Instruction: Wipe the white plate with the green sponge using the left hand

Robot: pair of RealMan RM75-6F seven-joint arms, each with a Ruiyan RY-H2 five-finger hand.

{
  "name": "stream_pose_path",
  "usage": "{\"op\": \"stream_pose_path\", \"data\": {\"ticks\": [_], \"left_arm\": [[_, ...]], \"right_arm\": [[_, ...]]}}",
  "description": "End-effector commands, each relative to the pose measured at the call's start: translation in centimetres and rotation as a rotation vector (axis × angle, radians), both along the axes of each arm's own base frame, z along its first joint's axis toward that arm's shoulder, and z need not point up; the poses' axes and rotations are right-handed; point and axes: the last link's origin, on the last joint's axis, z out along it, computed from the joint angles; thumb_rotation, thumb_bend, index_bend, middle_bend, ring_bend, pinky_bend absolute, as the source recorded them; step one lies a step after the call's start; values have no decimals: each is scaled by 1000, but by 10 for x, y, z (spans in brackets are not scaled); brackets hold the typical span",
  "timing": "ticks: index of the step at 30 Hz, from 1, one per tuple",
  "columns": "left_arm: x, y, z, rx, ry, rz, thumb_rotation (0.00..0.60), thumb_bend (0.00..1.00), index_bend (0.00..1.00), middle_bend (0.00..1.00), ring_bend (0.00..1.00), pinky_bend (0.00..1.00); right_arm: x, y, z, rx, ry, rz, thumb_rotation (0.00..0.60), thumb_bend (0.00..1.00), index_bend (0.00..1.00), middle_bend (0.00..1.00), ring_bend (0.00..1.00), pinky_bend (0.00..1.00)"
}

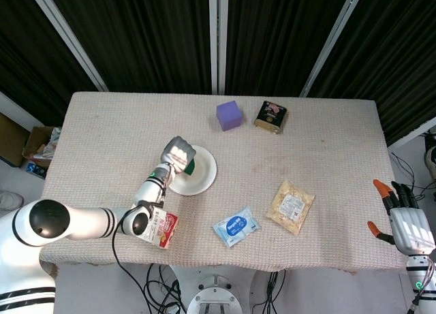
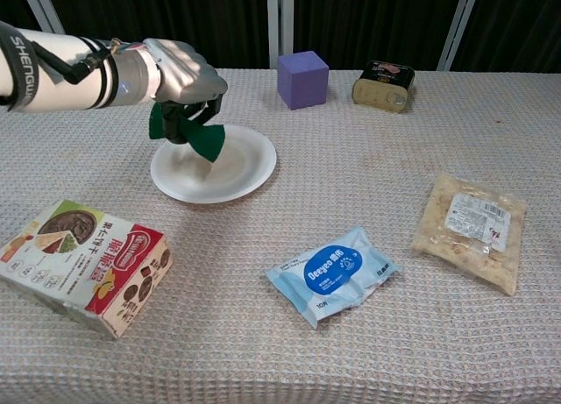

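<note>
Left hand (image 2: 180, 78): gripping the green sponge (image 2: 195, 134), which is hanging over the white plate (image 2: 248, 163), left of centre. Risk: the loosely drooping sponge is likely slipping free; downward pressure may be skidding the plate.

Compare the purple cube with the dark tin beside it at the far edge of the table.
The purple cube is plain, matte and sharp-edged; the dark tin is glossy, with rounded corners and a printed label on top. The cube stands taller, while the tin is lower and squatter. Both rest on the tablecloth, apart from each other and away from the left hand.
</note>
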Motion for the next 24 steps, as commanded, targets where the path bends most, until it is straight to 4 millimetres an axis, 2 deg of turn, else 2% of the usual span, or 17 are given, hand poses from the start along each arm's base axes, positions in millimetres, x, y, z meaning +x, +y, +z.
{"op": "stream_pose_path", "data": {"ticks": [1,6,10,13,16,19,21,24], "left_arm": [[-6,4,-15,-13,47,7,600,418,615,660,584,621],[-20,14,-25,5,108,35,600,419,616,660,583,620],[-28,20,-17,49,126,41,600,419,618,661,584,622],[-23,14,-11,43,69,49,600,419,619,661,584,622],[-13,10,1,53,-45,55,600,418,619,661,584,622],[-12,8,17,81,-153,75,600,417,619,661,583,622],[-17,7,27,98,-213,101,600,417,619,659,583,616],[-36,4,42,128,-242,121,600,416,618,650,580,546]], "right_arm": [[0,0,0,0,2,-5,600,154,60,141,25,4],[0,1,1,-1,8,-11,600,154,60,141,24,4],[1,0,1,-2,7,-9,600,154,61,141,24,4],[3,-1,0,-2,5,1,600,154,60,141,25,4],[5,-1,-1,2,5,11,600,154,61,141,24,4],[6,0,-1,3,7,14,600,154,60,141,24,4],[6,0,0,-1,5,16,600,155,60,141,24,4],[6,1,1,-4,-2,20,600,154,61,141,25,4]]}}
